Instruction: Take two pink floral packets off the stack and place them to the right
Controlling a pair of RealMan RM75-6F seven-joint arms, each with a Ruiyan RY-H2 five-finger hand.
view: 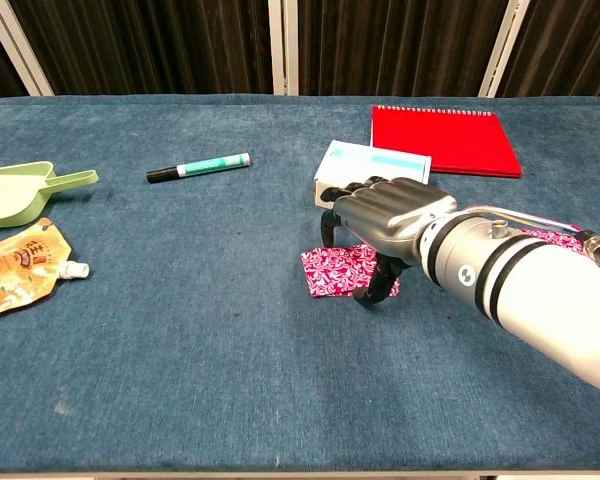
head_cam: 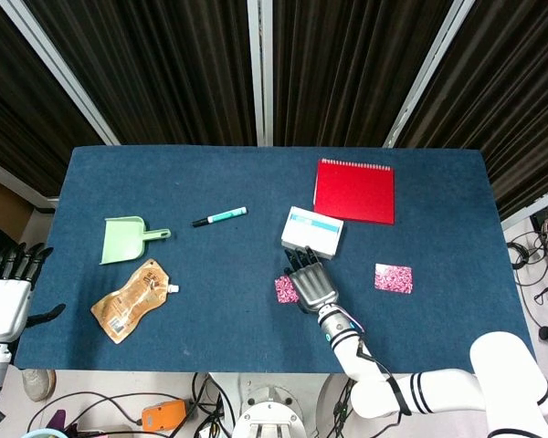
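Currently, right hand: the grey metal right hand (view: 385, 222) hovers knuckles-up over the pink floral packet stack (view: 338, 271), fingers curled downward in a claw.
Fingertip position: dark fingertips (view: 327, 229) reach down at the stack's far and right edges; whether they touch or grip a packet cannot be determined.
Stack location: near the front middle of the blue cloth-covered table (head_cam: 210, 182), just in front of the white carton; in the head view the stack (head_cam: 285, 290) shows at the hand's left side, partly covered by the right hand (head_cam: 310, 285).
Stack orientation: lies flat, long axis roughly left to right, slightly skewed.
Placed packet: one single pink floral packet (head_cam: 394, 278) lies flat to the right, well apart from the stack, long axis left to right.
Left hand: the black-fingered left hand (head_cam: 9, 287) is off the table's left edge, fingers apart and straight, holding nothing.
Carton: white rectangular box with a light-blue stripe (view: 370, 170); print too small to read.
Other items: red spiral-bound notebook (head_cam: 354, 191), teal-barrelled marker pen (view: 199, 167), pale green plastic dustpan (head_cam: 126, 238), orange spouted refill pouch (head_cam: 132, 299) with illegible print.
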